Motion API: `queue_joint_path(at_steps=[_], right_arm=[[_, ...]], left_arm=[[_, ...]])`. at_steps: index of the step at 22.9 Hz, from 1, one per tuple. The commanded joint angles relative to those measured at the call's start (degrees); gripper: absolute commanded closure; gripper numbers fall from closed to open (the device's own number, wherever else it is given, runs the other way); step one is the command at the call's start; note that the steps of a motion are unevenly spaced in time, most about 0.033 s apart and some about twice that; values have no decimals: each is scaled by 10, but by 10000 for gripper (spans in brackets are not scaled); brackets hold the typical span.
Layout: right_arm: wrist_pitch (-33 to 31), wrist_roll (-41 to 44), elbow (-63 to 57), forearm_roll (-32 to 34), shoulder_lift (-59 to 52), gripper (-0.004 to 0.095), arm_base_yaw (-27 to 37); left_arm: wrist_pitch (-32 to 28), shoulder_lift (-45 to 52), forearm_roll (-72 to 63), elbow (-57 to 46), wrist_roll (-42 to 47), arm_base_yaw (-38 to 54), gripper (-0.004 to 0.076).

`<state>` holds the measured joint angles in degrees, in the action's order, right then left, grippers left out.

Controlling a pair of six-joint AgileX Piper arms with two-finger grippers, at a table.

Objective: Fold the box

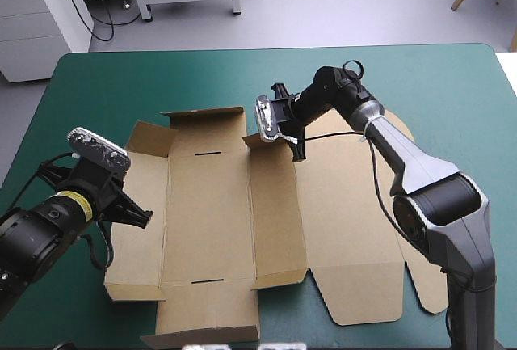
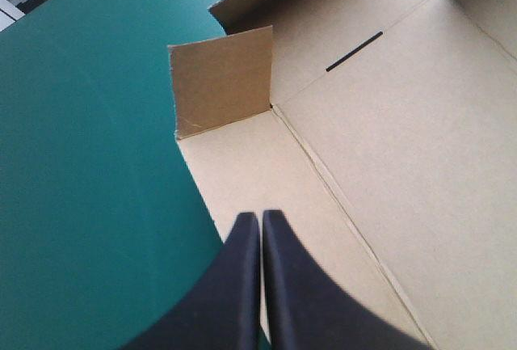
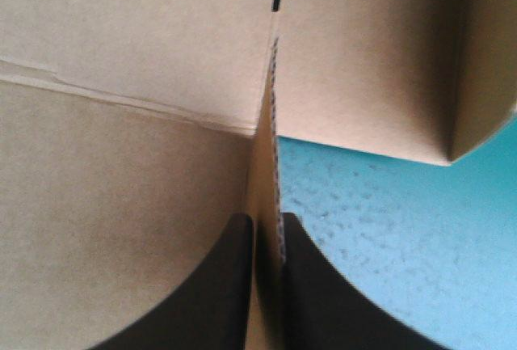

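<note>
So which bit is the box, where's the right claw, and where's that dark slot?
box (image 1: 206, 212): high view, its flat middle panel.
right gripper (image 3: 265, 219): right wrist view, midway between its fingertips, which pinch an upright edge of the box.
slot (image 2: 354, 51): left wrist view, middle of the dark slit.

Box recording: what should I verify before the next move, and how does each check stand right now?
1. Right gripper grips the box: ok, jaws shut on the edge of a raised flap.
2. Left gripper is free: ok, jaws shut over the left panel, no board between them.
3. Left gripper touches that panel: cannot tell.
4. Corner flap ahead of the left gripper stands upright: ok.
5. Left panel raised as a wall: not ok, it appears to lie about flat.
6. Lid panel lies flat on the teal-green cover: ok.
</note>
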<state>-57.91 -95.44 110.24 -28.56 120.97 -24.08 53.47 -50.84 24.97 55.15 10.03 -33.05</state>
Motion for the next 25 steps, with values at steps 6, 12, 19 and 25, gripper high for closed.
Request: queue_joint_path(at_steps=[6, 12, 19, 25], right_arm=[[33, 237, 51, 14, -64, 311, 4], [-61, 528, 72, 164, -143, 806, 10], [-111, 678, 69, 185, -179, 927, 77], [-111, 753, 42, 185, -225, 926, 157]], left_arm=[[-29, 3, 16, 21, 7, -3, 734], [-6, 3, 24, 21, 7, -3, 734], [24, 3, 24, 21, 7, -3, 734], [53, 3, 24, 21, 7, -3, 734]])
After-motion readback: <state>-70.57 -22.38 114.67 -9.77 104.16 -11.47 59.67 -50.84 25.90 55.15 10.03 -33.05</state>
